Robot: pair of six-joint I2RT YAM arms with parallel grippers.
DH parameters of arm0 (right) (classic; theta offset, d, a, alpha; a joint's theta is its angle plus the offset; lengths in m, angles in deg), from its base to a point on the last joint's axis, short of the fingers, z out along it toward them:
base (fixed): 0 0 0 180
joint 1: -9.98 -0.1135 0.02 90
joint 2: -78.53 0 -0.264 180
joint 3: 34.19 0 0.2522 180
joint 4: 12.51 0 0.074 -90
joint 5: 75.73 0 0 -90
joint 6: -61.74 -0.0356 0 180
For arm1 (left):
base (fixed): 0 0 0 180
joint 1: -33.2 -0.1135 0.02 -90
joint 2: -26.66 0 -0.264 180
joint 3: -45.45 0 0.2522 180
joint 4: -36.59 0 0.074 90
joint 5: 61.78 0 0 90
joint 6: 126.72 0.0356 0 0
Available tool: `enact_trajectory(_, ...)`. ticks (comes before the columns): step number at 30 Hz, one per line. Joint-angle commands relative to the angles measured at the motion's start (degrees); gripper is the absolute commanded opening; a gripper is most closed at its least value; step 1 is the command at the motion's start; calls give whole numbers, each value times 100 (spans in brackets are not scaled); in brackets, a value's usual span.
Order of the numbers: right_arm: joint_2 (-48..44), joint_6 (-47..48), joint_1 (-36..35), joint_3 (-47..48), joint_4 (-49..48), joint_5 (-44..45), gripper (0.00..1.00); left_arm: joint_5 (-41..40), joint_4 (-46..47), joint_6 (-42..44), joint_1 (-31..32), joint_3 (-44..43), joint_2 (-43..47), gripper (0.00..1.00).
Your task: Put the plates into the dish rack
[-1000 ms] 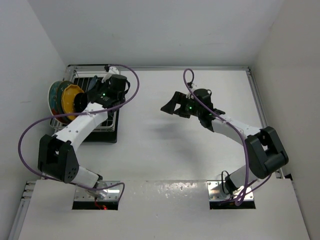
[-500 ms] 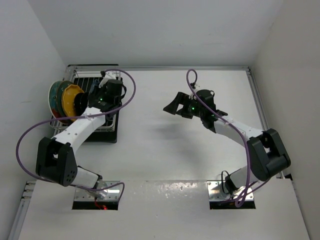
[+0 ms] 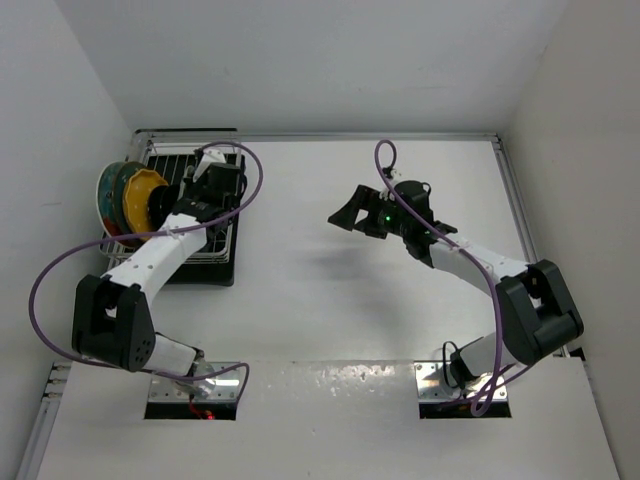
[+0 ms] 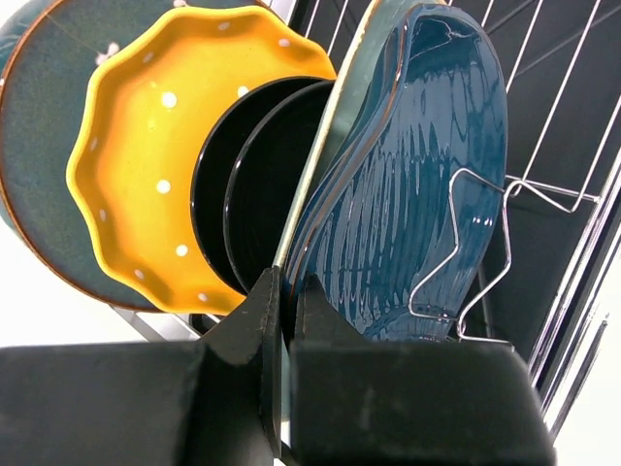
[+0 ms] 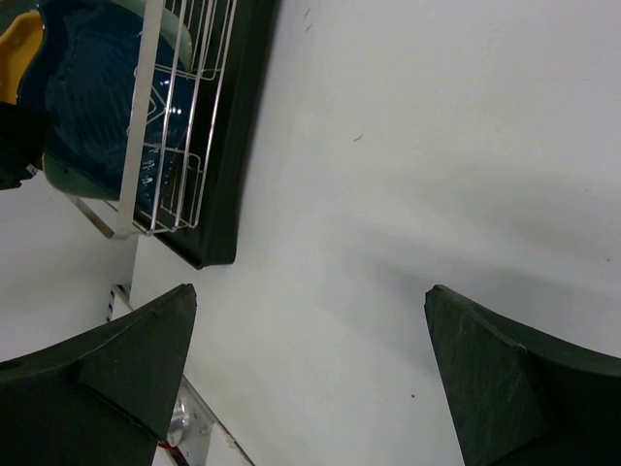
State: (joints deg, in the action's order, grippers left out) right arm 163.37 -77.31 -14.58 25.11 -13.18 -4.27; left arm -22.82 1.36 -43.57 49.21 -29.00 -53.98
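Observation:
The dish rack holds plates on edge: a grey-teal round plate, a yellow scalloped plate, two black plates, a pale mint tray edge and a dark blue leaf-shaped plate. My left gripper is shut on the lower rim of the dark blue plate, which stands among the tines. From above, the left gripper is at the rack, by the yellow plate. My right gripper is open and empty above the table. No red plate shows.
The rack's black tray lies at the table's far left, against the left wall. White walls close in on three sides. A metal rail runs along the table's right edge.
My left wrist has moved down over the rack with the blue plate. My right gripper has drifted a little to the right, still open.

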Motion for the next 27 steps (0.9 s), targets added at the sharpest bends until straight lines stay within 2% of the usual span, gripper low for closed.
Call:
enact_trajectory(1, -187, 54, 38, -1, -174, 18, 100, 578, -682, -326, -116, 154, -66, 7)
enact_trajectory(3, -196, 45, 30, -10, -174, 18, 100, 578, -796, -326, -116, 101, -197, 15)
enact_trajectory(4, -187, 54, 30, -10, -165, 18, 100, 648, -858, -326, -177, 101, -198, 24)
enact_trajectory(9, -204, 54, 21, -10, -156, 0, 100, 710, -1096, -378, -177, -294, -259, 30)
enact_trajectory(11, -196, 89, 39, -1, -156, -9, 100, 710, -1096, -273, -177, -461, -207, 41)
enact_trajectory(16, -196, 151, 39, 51, -86, 0, 100, 641, -1201, -63, -177, -909, -83, 55)
enact_trajectory(17, -204, 177, 39, 69, -77, 9, 100, 579, -1253, 16, -177, -1014, -83, 62)
enact_trajectory(19, -257, 291, 56, 113, 46, 9, 100, 578, -1315, 201, -177, -1322, -13, 67)
enact_trajectory(20, -249, 361, 39, 139, 185, 0, 100, 578, -1385, 263, -177, -1427, 39, 74)
enact_trajectory(24, -336, 713, 65, 297, 651, -70, 100, 578, -1562, 517, -116, -1911, 180, 82)
enact_trajectory(27, -441, 994, 153, 394, 1239, -44, 100, 971, -1798, 719, -63, -2026, 443, 82)
